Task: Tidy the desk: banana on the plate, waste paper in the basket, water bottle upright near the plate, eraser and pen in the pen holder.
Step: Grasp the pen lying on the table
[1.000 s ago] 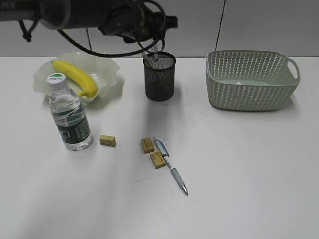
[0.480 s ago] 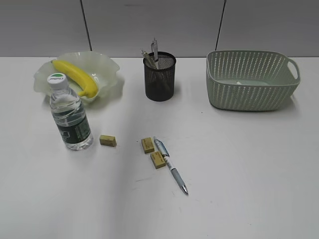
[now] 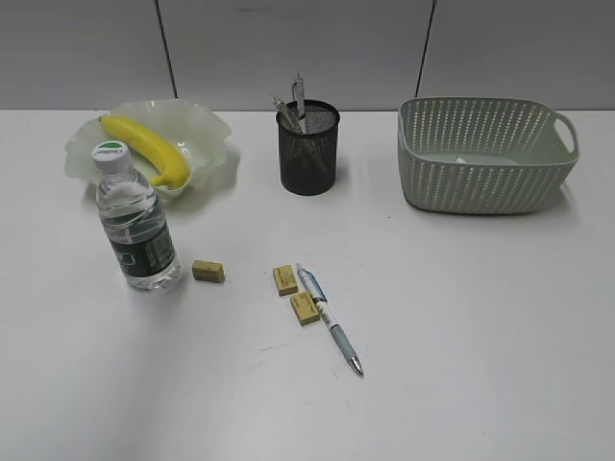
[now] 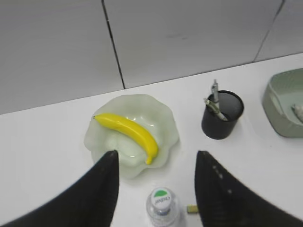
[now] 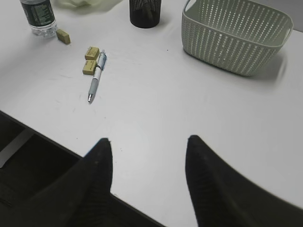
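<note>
The banana (image 3: 146,149) lies in the wavy green plate (image 3: 217,131). In front of the plate the water bottle (image 3: 135,226) stands upright. Three tan erasers (image 3: 208,272) (image 3: 284,279) (image 3: 305,307) and a pen (image 3: 330,320) lie mid-desk. The black mesh pen holder (image 3: 308,154) has pens in it. A wad of waste paper (image 4: 297,109) rests inside the basket (image 3: 485,163). My left gripper (image 4: 157,152) hangs open high above the bottle cap (image 4: 161,201), holding nothing. My right gripper (image 5: 149,139) is open and empty over the desk's near edge. Neither arm shows in the exterior view.
The grey panelled wall runs behind the desk (image 3: 461,317). In the right wrist view the desk's front edge (image 5: 57,142) drops off to a dark floor at lower left.
One second ago a black arm reached across the top left, above the pen holder; it has pulled out of the exterior view. The objects on the desk have not moved.
</note>
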`<control>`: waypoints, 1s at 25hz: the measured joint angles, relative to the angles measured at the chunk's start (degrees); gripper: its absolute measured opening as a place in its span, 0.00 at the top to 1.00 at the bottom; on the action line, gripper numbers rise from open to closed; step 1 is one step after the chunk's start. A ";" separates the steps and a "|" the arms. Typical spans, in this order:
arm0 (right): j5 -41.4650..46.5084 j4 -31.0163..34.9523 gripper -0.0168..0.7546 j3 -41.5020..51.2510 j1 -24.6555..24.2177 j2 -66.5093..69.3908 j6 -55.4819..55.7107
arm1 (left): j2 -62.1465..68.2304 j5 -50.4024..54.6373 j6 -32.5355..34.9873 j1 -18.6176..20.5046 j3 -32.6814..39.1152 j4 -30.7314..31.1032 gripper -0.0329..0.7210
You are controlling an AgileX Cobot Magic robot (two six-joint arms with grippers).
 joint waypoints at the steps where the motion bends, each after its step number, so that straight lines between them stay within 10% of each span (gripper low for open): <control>1: 0.00 0.00 0.46 0.00 0.00 0.00 0.00 | -2.03 0.11 0.96 0.00 0.90 -1.83 0.44; 25: -20.98 1.40 0.46 -11.36 0.00 41.11 -7.46 | -67.28 -8.35 3.10 -0.01 69.16 -10.44 0.51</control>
